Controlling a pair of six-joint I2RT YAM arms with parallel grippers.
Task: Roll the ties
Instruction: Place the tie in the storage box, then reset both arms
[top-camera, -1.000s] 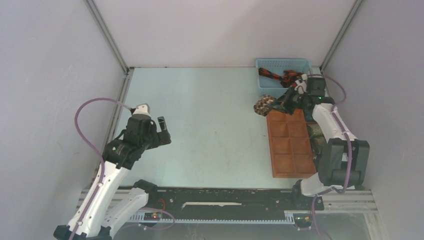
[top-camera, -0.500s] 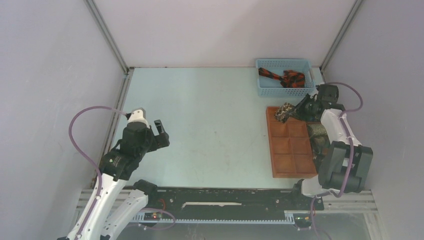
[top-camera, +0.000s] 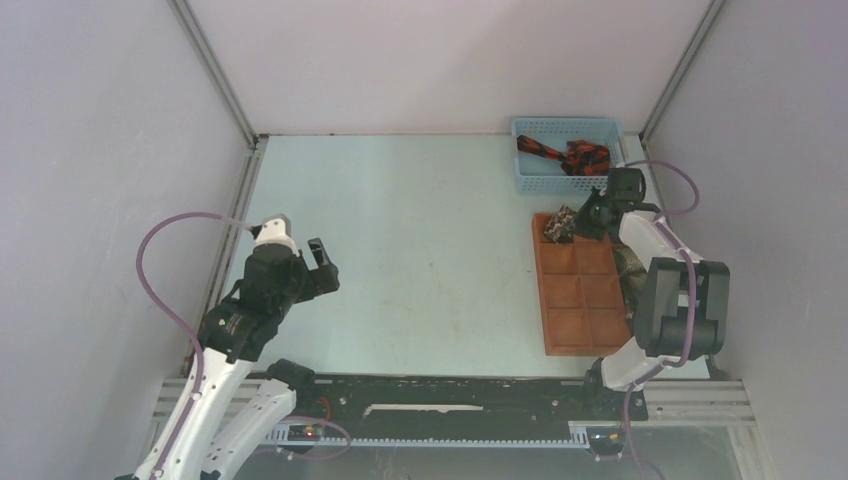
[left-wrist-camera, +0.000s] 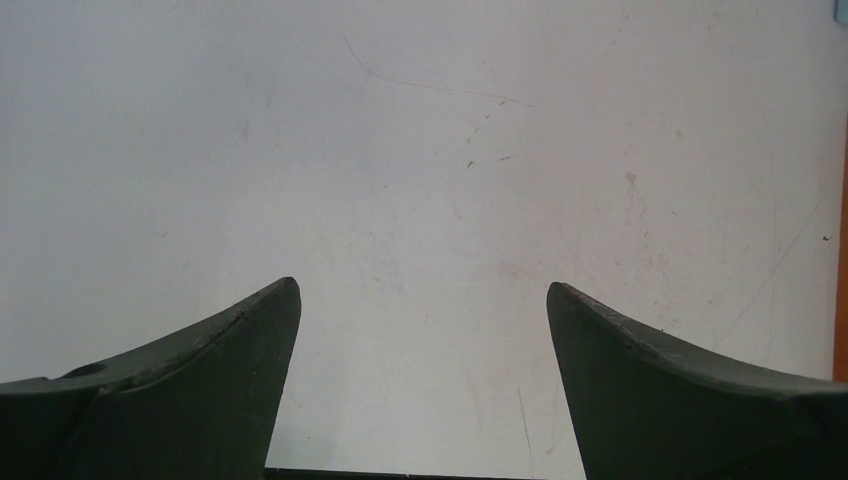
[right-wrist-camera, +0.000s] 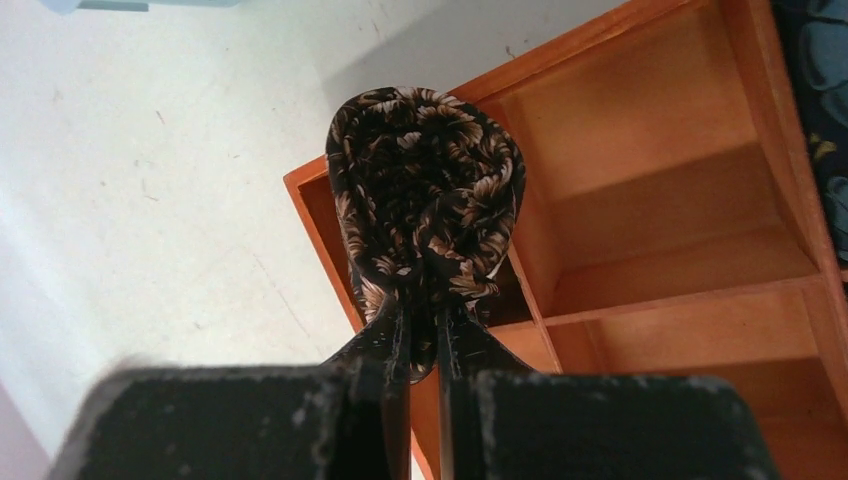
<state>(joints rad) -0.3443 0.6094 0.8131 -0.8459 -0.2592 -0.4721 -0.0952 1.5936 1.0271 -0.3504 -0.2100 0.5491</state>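
My right gripper (right-wrist-camera: 423, 312) is shut on a rolled dark brown tie (right-wrist-camera: 425, 190) with tan floral print, holding it just above the far-left compartment of the orange-brown tray (right-wrist-camera: 640, 120). From above, the roll (top-camera: 558, 224) hangs over the tray's (top-camera: 580, 300) far left corner, with the right gripper (top-camera: 580, 222) beside it. A black and red-orange tie (top-camera: 566, 155) lies loose in the blue basket (top-camera: 531, 180). My left gripper (top-camera: 318, 268) stands open over bare table at the left; nothing shows between its fingers (left-wrist-camera: 220, 350).
The tray has several square compartments. A dark patterned cloth (top-camera: 629, 268) lies along the tray's right side, under my right arm. Grey walls close in the table on three sides.
My right gripper carried the rolled brown tie from beside the basket down and right, then slightly left, over the tray's far corner. The left arm drew back a little.
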